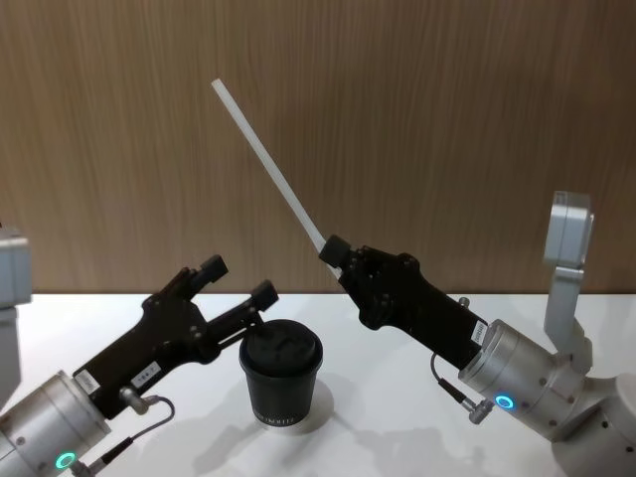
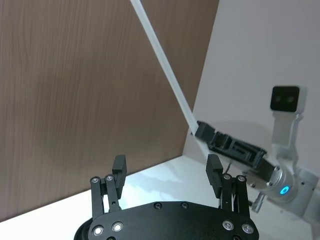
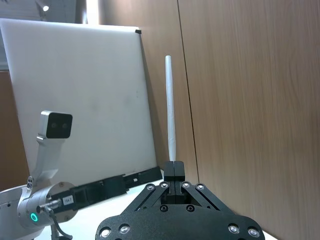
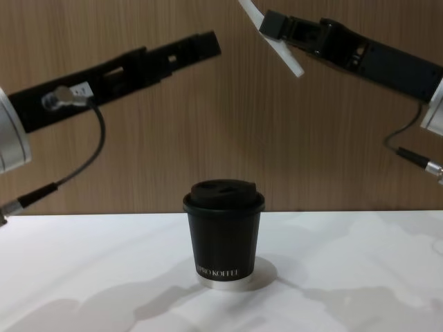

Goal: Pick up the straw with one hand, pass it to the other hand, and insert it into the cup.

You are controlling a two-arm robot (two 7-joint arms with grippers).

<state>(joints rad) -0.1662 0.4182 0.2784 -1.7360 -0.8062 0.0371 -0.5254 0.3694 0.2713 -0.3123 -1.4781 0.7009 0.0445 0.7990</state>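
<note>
The right gripper (image 1: 335, 250) pinches the straw (image 1: 266, 157) near its lower end, well above the cup (image 1: 281, 383). The left gripper (image 1: 238, 280) hangs open, apart from both.

— Where is the left hand?
— The left hand (image 1: 237, 279) is raised on the left side. The arm slants up and inward from the silver left wrist (image 1: 45, 432), and the fingers (image 2: 119, 165) are spread wide, gripping nothing.
— And the right?
— The right hand (image 1: 334, 250) is held higher on the right side, its arm angling up and inward from the silver right wrist (image 1: 507, 368). Its fingers are pinched together on the straw (image 1: 268, 159). The two hands point toward each other, apart.
</note>
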